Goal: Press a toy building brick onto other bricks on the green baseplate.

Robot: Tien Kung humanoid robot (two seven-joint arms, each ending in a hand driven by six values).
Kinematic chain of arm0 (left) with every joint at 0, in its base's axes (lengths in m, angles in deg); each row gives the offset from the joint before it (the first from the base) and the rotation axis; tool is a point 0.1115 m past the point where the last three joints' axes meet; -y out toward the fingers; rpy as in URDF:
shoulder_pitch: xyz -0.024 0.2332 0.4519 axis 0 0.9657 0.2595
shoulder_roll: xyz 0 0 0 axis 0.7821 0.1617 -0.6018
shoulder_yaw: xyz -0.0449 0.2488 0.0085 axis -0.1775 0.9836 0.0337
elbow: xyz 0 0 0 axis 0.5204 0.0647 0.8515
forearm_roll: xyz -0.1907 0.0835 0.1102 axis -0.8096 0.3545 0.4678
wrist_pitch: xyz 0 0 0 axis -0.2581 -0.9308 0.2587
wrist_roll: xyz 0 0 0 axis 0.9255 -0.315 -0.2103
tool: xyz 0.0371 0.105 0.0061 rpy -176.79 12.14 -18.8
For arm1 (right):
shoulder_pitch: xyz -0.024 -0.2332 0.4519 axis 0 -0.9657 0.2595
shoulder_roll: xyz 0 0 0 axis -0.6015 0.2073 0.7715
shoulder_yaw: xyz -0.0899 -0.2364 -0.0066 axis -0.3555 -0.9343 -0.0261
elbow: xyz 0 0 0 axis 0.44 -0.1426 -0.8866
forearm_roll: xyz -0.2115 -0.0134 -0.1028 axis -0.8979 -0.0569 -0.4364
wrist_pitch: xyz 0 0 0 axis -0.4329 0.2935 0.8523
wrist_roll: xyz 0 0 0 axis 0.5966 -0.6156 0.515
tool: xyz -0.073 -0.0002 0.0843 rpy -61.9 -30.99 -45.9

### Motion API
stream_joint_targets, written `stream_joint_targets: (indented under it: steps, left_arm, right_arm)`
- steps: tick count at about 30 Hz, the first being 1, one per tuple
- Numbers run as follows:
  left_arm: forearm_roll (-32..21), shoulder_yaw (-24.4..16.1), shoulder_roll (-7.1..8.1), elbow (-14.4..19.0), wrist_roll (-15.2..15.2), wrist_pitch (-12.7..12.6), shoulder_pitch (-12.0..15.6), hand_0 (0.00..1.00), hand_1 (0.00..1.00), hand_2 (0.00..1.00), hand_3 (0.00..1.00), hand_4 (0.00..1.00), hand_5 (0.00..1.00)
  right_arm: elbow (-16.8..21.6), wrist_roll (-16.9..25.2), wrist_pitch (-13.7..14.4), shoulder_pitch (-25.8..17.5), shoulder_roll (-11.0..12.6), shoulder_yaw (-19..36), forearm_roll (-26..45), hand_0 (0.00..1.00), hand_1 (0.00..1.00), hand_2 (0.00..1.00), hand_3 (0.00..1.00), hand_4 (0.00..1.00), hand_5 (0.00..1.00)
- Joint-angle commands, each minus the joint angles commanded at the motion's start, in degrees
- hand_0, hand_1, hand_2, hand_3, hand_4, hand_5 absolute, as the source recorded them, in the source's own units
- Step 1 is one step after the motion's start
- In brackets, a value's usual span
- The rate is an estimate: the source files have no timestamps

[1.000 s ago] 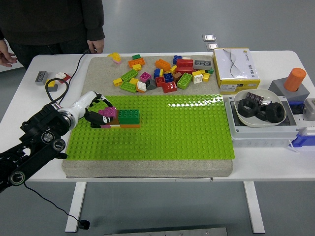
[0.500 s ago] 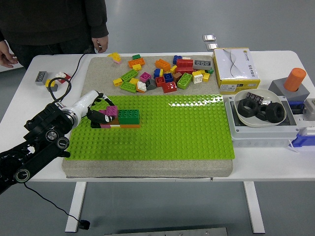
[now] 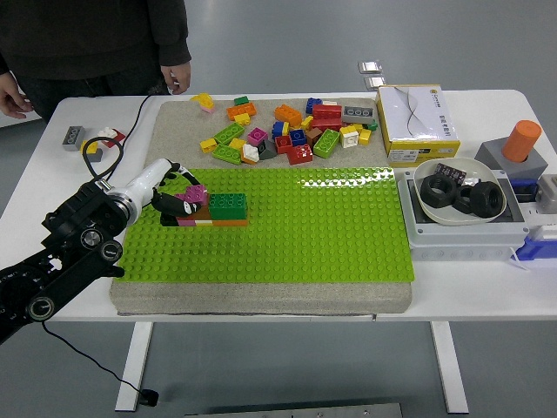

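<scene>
A: Starting from the green baseplate [image 3: 287, 226], what crowds it?

B: Behind it, on the same grey mat [image 3: 261, 296], lies a loose pile of bricks [image 3: 287, 131], too many and too jumbled to count surely. To the right of the baseplate stands a grey box [image 3: 461, 231] with one white bowl [image 3: 457, 196] of black rings on it; behind that bowl, one yellow-and-white carton [image 3: 416, 122], and to the bowl's right an orange cylinder [image 3: 520, 141] on a grey block.

A: And the task's thing?

B: A magenta brick [image 3: 193, 195] sits at the baseplate's left part, on a low stack beside a dark green brick [image 3: 227, 205] with an orange strip under it. The left hand [image 3: 174, 187] has its fingers curled around the magenta brick, pinching it from above and from the left.

A: Anything hidden?

B: The fingers cover part of the magenta brick, so how it seats is hard to tell. A person [image 3: 96, 43] stands behind the counter [image 3: 261, 305], cut off by the top edge, one hand [image 3: 178, 78] hanging just beyond the mat. Only one robot arm shows.
</scene>
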State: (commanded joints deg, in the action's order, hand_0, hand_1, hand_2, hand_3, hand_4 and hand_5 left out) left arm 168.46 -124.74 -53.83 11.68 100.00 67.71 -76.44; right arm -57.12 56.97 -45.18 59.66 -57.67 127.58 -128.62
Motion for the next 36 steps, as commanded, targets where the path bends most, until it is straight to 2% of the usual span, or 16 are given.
stream_joint_targets:
  steps: [9, 10, 15, 16, 21, 22, 36]
  left_arm:
    - [-0.42, 0.07, -0.14, -0.07, -0.20, -0.06, 0.02, 0.899, 0.913, 0.925, 0.452, 0.716, 0.002]
    - [-0.46, 0.07, -0.15, -0.07, -0.22, -0.08, 0.02, 0.894, 0.913, 0.927, 0.482, 0.622, 0.002]
    - [-0.65, 0.08, -0.24, -0.09, -0.30, -0.16, 0.04, 0.894, 0.913, 0.927, 0.482, 0.622, 0.002]
    - [-0.67, 0.08, -0.25, -0.11, -0.32, -0.17, 0.05, 0.893, 0.913, 0.928, 0.503, 0.522, 0.002]
    - [-0.81, 0.03, -0.29, -0.14, -0.37, -0.11, 0.02, 0.893, 0.913, 0.928, 0.503, 0.522, 0.002]
    - [-0.83, 0.01, -0.30, -0.15, -0.39, -0.10, 0.01, 0.891, 0.913, 0.928, 0.541, 0.451, 0.002]
    - [-1.38, -0.06, -0.49, -0.09, -0.68, -0.25, 0.03, 0.883, 0.913, 0.928, 0.552, 0.458, 0.002]
  right_arm:
    - [0.00, 0.03, -0.05, -0.01, -0.01, 0.48, -0.34, 0.518, 0.689, 0.724, 0.722, 0.763, 0.829]
    - [0.00, 0.03, -0.05, -0.01, -0.01, 0.51, -0.36, 0.519, 0.690, 0.723, 0.720, 0.759, 0.823]
    - [0.00, 0.06, -0.09, -0.04, 0.01, 0.69, -0.60, 0.519, 0.690, 0.723, 0.720, 0.759, 0.823]
    - [0.00, 0.07, -0.10, -0.05, 0.01, 0.72, -0.64, 0.519, 0.686, 0.722, 0.719, 0.760, 0.822]
    - [0.00, 0.10, -0.12, -0.03, 0.04, 0.95, -0.83, 0.519, 0.686, 0.722, 0.719, 0.760, 0.822]
    - [0.00, 0.11, -0.12, -0.01, 0.04, 1.02, -0.87, 0.519, 0.686, 0.719, 0.713, 0.759, 0.821]
    - [0.00, 0.10, -0.13, -0.01, -0.03, 1.70, -1.39, 0.519, 0.686, 0.717, 0.713, 0.758, 0.818]
